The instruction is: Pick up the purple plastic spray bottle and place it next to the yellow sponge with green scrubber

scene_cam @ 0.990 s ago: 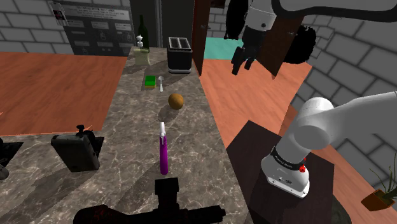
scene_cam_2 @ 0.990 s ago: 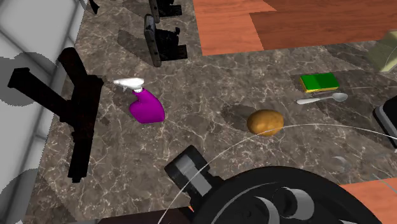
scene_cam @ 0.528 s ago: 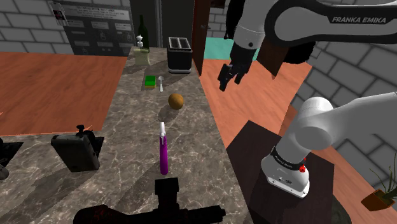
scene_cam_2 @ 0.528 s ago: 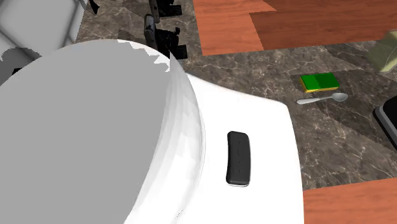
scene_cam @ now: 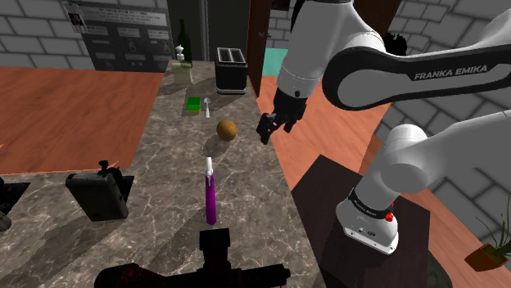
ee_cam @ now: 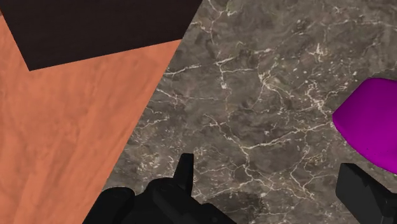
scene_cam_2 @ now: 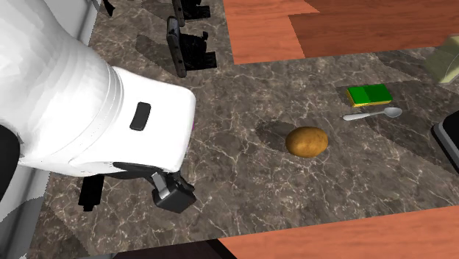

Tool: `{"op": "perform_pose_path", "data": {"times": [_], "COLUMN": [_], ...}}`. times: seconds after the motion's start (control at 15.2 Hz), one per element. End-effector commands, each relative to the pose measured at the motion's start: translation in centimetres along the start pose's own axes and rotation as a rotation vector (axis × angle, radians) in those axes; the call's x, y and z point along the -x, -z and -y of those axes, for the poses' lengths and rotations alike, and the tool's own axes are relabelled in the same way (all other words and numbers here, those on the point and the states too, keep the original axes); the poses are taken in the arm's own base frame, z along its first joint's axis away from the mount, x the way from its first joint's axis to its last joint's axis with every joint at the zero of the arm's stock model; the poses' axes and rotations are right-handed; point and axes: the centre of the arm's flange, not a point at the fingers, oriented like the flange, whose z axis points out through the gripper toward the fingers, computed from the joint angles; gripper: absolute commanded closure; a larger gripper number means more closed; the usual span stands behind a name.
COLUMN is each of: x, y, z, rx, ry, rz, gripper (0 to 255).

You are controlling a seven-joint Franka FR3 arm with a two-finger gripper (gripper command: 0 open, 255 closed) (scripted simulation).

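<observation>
Marbled counter (ee_cam: 254,95) under our spread-apart pincer (ee_cam: 273,184); purple bottle (ee_cam: 372,124) beside it seems light, slick: we'd clasp its neck

white lettering reading "franka emika" is running along the dark link (scene_cam: 385,78) of the white arm (scene_cam: 315,49), seen in the shoulder view. a dark notice board (scene_cam: 123,37) on the grey brick wall (scene_cam: 33,33), beyond the counter's far end, is carrying pale blocks of print too small for reading.
</observation>
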Motion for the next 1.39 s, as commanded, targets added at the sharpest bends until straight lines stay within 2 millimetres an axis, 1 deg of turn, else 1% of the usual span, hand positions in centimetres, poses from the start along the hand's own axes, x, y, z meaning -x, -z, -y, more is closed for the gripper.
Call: {"op": "perform_pose_path", "data": {"times": [0.0, 0.59, 1.12, 1.19, 1.32], "x": [1.2, 4.1, 5.8, 6.0, 5.8], "y": [-1.1, -6.9, -12.5, -13.0, -14.0], "z": [2.7, 13.6, 23.2, 24.1, 24.0], "rx": [0.007, 0.047, 0.083, 0.086, 0.086], "ry": [-0.014, -0.066, -0.113, -0.117, -0.117], "rz": [-0.016, -0.084, -0.144, -0.15, -0.15], "gripper": [0, 0, 0, 0, 0]}}
